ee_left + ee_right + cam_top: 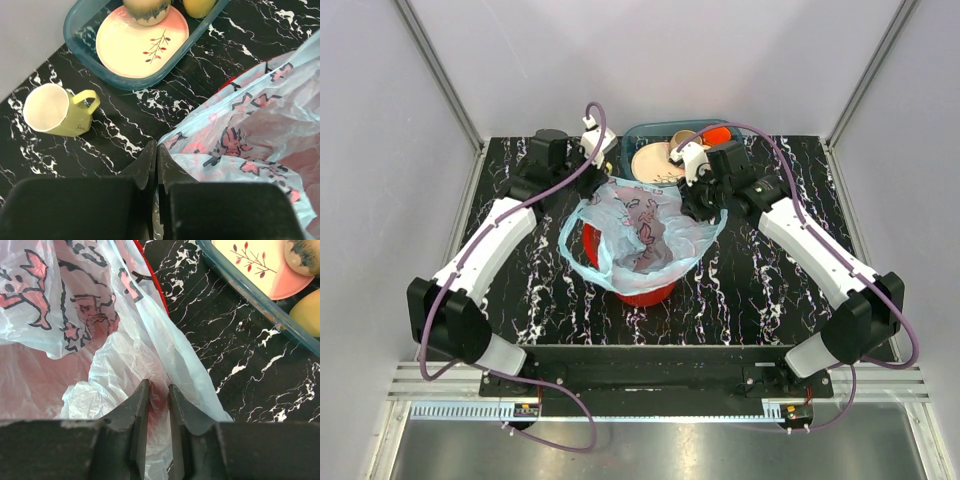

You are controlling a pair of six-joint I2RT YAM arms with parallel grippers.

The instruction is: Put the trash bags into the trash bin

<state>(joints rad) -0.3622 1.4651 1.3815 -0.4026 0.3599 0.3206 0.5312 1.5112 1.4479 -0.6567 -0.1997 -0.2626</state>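
Observation:
The trash bag [640, 225], thin light-blue film with pink and dark prints, is spread open over the trash bin [645, 293], a red round basket at mid table. The bag hangs wider than the bin's rim. My left gripper [603, 185] is at the bag's back-left edge. In the left wrist view it [158, 147] is shut, with a sliver of the bag [250, 130] caught between its fingers. My right gripper [698, 208] is at the back-right edge. Its jaws [159, 386] are drawn close on bunched film [115, 375], and the bin's red rim [146, 262] shows through.
A teal dish tray [632, 135] stands just behind the bin, holding a pink plate [135, 45], a bowl and an orange cup [718, 133]. A yellow-green mug [55, 110] stands upright on the black marbled table [770, 290], left of the tray.

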